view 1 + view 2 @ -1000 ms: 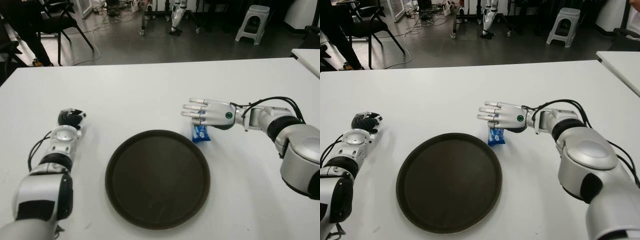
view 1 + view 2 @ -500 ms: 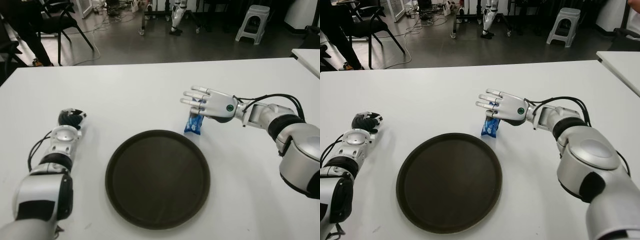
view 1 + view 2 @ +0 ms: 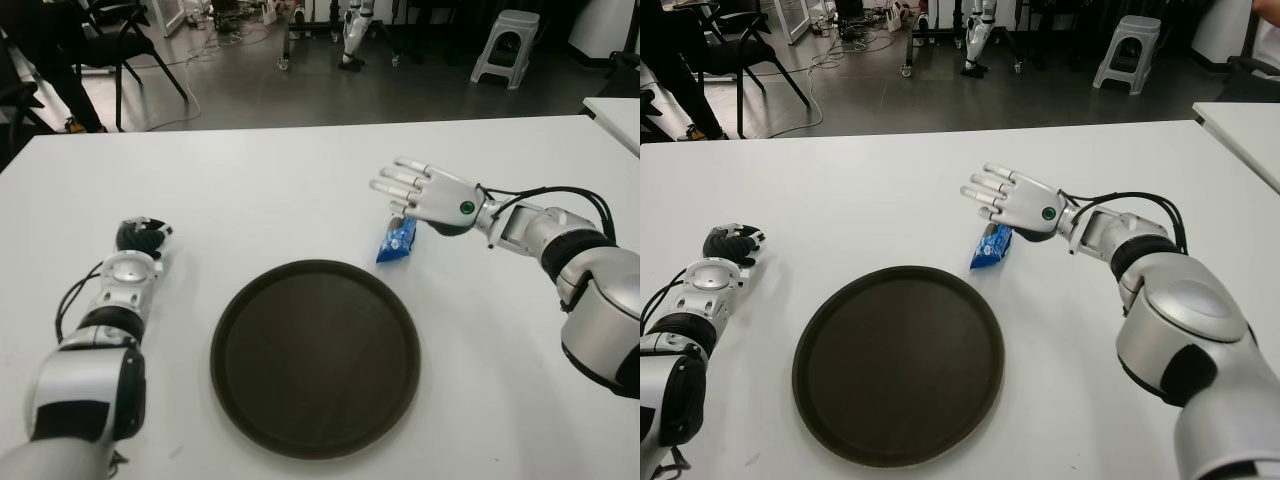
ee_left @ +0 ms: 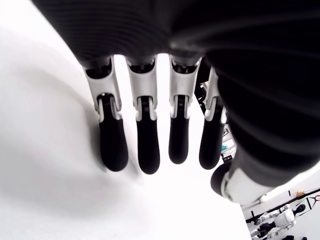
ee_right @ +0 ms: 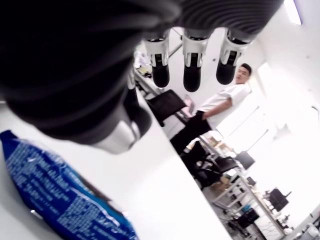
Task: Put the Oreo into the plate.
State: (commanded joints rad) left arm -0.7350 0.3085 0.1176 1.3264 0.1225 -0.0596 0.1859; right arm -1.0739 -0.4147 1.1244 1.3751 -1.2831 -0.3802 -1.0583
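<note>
The Oreo (image 3: 398,241), a small blue packet, lies on the white worktop (image 3: 300,190) just off the far right edge of the round dark plate (image 3: 315,355), close to the rim but not on it. Its long axis runs on a diagonal, the near end pointing left toward the plate and the far end pointing right toward the right robot hand (image 3: 428,196). That robot hand sits just far and right of the packet, slightly above it, with its 4 long fingers (image 3: 985,190) spread and stretched out to the left, palm turned to the far side and partly down. The right wrist view shows the packet (image 5: 60,197) directly under the palm with the thumb (image 5: 122,132) hanging over it and the fingertips well clear, so the robot hand is wide open and grips nothing; whether the thumb or palm heel touches the far end of the wrapper cannot be told. The left robot hand (image 3: 140,238) shows far off on the left side of the worktop, left of the plate, its dark fingers (image 4: 142,145) curled downward against the white surface and holding nothing. The right robot hand is much the nearer to the packet, so the job most likely falls to it: the plate lies near and left of the Oreo, along the line of the packet's long axis. The Oreo is not yet in the plate.
</note>
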